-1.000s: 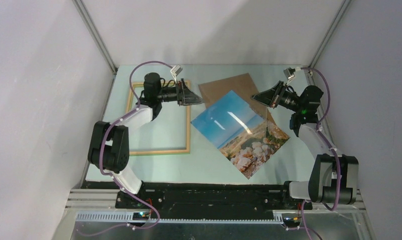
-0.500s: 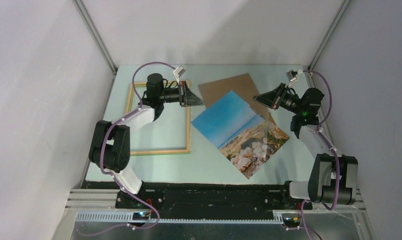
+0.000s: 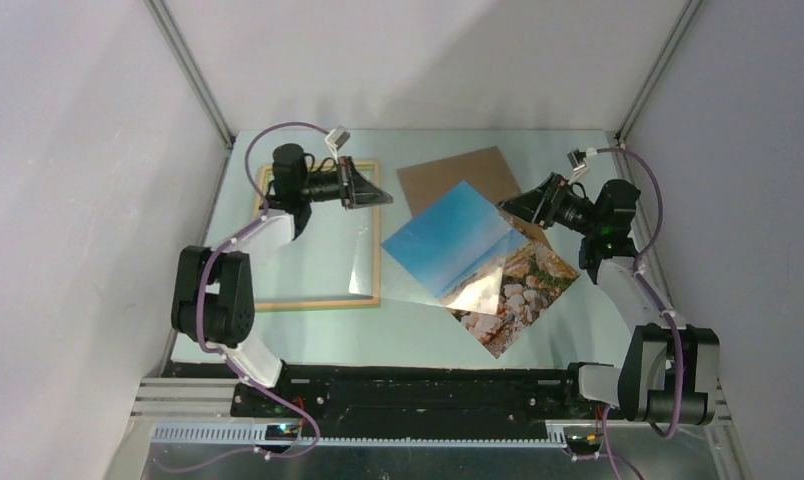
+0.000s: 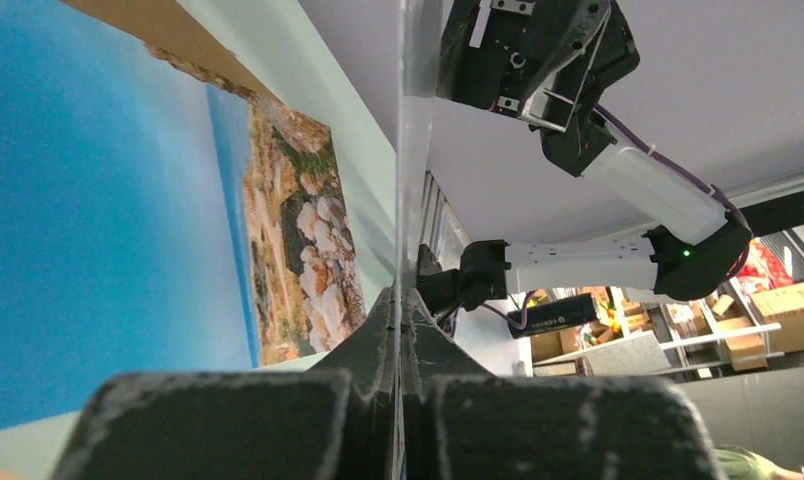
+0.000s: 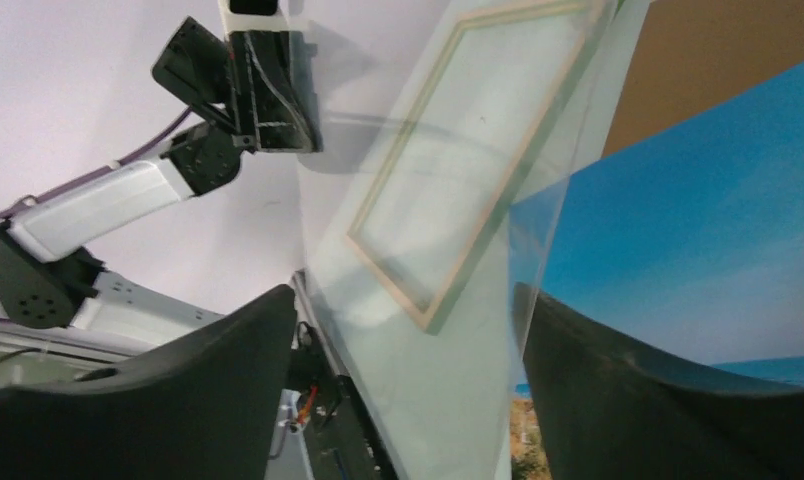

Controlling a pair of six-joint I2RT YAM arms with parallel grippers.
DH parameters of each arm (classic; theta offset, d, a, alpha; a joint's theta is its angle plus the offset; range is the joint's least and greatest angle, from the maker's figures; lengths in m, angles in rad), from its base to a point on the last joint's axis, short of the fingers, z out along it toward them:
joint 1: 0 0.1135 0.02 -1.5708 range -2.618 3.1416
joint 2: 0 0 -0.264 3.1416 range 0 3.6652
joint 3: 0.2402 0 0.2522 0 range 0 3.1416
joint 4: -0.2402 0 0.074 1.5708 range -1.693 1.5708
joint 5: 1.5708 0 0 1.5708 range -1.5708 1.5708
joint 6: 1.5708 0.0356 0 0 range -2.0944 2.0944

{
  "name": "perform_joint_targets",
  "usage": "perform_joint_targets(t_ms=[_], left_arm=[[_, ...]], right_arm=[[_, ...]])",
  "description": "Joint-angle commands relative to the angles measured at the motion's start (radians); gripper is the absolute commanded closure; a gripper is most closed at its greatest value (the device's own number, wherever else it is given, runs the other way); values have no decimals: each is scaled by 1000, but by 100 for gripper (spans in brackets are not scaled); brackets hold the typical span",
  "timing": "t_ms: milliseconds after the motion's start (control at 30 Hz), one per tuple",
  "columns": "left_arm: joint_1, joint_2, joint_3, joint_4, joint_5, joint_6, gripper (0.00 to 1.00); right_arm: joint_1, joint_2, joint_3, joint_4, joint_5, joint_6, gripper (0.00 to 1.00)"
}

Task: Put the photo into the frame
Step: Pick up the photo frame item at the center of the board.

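Left pincer (image 3: 376, 193) has just clamped the thin clear rectangular pane (image 5: 438, 370); right pincer (image 3: 516, 207) has let go. Handover done; blue seaside photo print (image 3: 523, 300) lies outside the pale wooden rectangular frame (image 3: 308, 302).

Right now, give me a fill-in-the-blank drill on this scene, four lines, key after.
1. The photo lies picture side ____.
2. Its far corner overlaps the ____ backing board.
3. The right pincer stands ____ around the clear pane.
4. The left pincer is ____ on that pane's edge.
Missing: up; brown; open; shut.
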Motion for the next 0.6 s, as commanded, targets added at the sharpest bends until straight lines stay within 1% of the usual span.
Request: perform_joint_targets(t_ms=[0, 67, 167, 267, 433, 567], left_arm=[[92, -95, -20, 44, 71, -38, 100], [130, -119, -32, 43, 92, -53, 100], [183, -161, -51, 33, 112, -76, 100], [269, -194, -73, 21, 138, -94, 100], [383, -249, -103, -26, 163, -102, 100], [434, -260, -119, -72, 154, -88, 100]], right_arm=[[17, -57, 7, -62, 43, -115, 4], [30, -79, 7, -85, 67, -152, 1], [47, -101, 10, -120, 105, -197, 1], [103, -108, 42, -217, 144, -278, 1], [163, -80, 95, -328, 209, -379, 1], [199, -47, 132, -368, 233, -429, 2]])
